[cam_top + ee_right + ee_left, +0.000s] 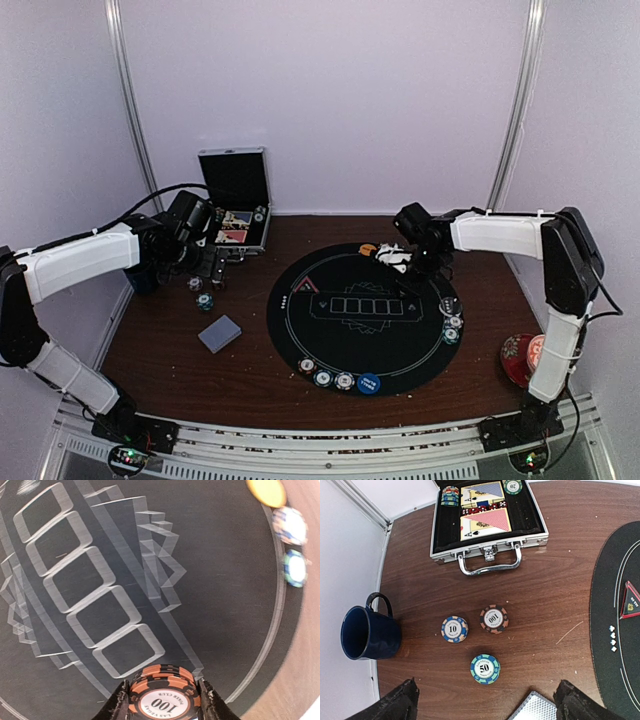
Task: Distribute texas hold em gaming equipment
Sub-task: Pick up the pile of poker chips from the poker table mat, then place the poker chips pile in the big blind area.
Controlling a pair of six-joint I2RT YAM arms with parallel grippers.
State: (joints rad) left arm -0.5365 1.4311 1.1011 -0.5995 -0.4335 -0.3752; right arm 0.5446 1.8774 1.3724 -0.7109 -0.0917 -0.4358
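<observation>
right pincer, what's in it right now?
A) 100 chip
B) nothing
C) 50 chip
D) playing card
A: the right wrist view shows the 100 chip clamped in the right pincer above the mat.

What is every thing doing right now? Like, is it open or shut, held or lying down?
Case: open, lid up.
Left gripper: open, empty.
Right gripper: shut on the orange chip.
Orange chip: held over the mat.
10 chip: lying flat.
50 chip: lying flat.
Deck: lying flat, back up.
Mug: seems upright.
</observation>
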